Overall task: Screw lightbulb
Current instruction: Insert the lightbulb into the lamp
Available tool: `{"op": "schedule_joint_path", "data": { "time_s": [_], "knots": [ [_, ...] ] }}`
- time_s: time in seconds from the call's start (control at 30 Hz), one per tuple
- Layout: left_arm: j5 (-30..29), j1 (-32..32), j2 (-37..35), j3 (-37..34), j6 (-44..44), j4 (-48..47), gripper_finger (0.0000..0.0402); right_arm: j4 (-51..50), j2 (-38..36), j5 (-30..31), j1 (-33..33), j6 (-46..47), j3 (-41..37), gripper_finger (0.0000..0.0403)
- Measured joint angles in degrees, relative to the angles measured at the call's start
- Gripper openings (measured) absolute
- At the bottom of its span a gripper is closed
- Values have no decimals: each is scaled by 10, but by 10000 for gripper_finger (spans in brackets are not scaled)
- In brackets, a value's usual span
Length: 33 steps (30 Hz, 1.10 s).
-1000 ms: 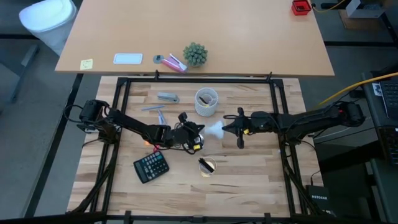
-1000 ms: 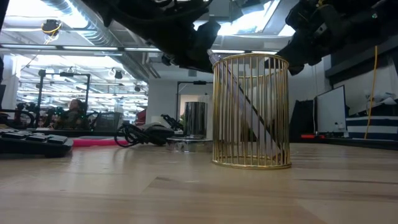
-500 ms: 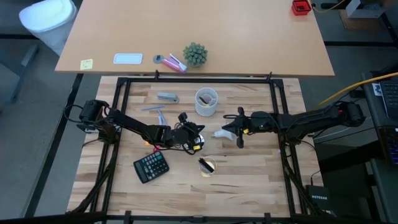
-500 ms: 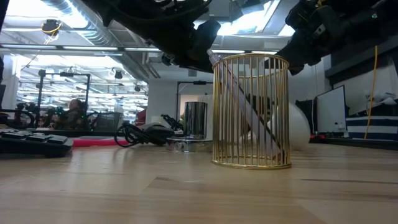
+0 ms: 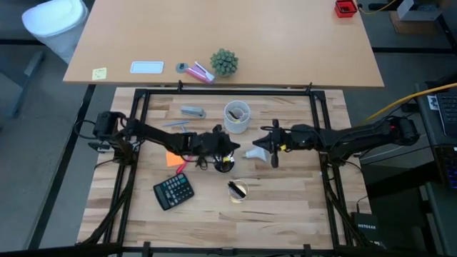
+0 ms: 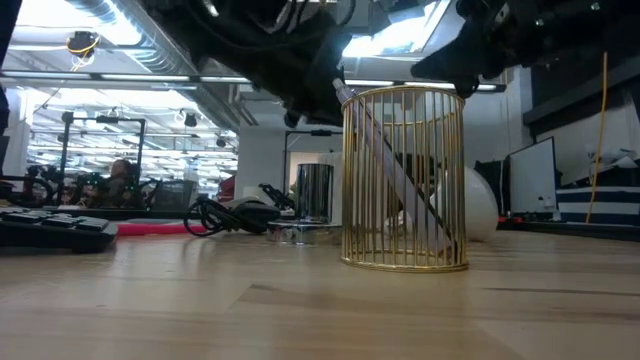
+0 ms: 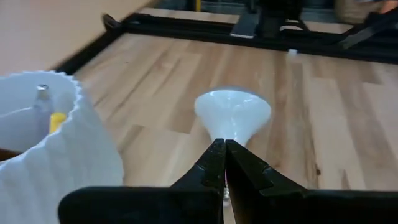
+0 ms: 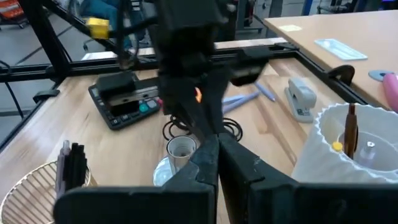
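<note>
The white lightbulb (image 5: 251,153) lies on its side on the table, between my two grippers. Its narrow end points toward my left gripper, and it also shows in the left wrist view (image 7: 233,113) and the low view (image 6: 474,205). My left gripper (image 5: 230,148) is shut and empty (image 7: 221,155), above the table just short of the bulb's narrow end. My right gripper (image 5: 259,148) is shut and empty (image 8: 214,152), above the bulb's round end. The round silver socket (image 8: 180,150) with its black cord stands near my left gripper (image 5: 223,163).
A pale fluted cup (image 5: 237,116) holding pens stands beyond the grippers. A gold wire basket (image 5: 238,190) and a calculator (image 5: 173,190) lie nearer the front edge. A stapler (image 5: 193,111), pens (image 5: 178,127) and an orange note (image 5: 173,158) are at the left.
The bulb, up by my right gripper a second ago, has dropped onto the table and lies there on its side. My left gripper has turned a little, uncovering the orange note. My right gripper has risen a little.
</note>
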Motion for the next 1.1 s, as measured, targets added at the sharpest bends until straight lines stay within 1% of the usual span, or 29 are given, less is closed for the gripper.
{"op": "schedule_joint_path", "data": {
  "time_s": [0.17,0.2,0.33,0.43,0.5,0.6,0.73,0.87,0.97,1.1],
  "knots": [
    [119,39,0,0,0,24,4,-29,0,0,0,0,28,12],
    [133,45,0,0,0,36,4,-41,0,0,0,1,39,12],
    [139,59,0,0,0,112,4,-119,-2,0,0,16,89,12],
    [142,67,-1,0,41,147,4,-210,-13,0,0,21,134,12],
    [149,70,-1,3,64,135,4,-265,-24,0,0,22,163,12],
    [152,74,-1,21,71,69,14,-332,-39,2,0,22,211,12],
    [152,77,10,51,81,2,62,-418,-60,31,0,14,282,12],
    [152,77,33,85,83,-10,128,-530,-76,76,0,16,355,12],
    [152,76,55,113,60,-18,171,-623,-87,106,0,40,407,12],
    [162,76,87,165,11,-102,204,-703,-104,132,0,80,448,12]
  ]
}}
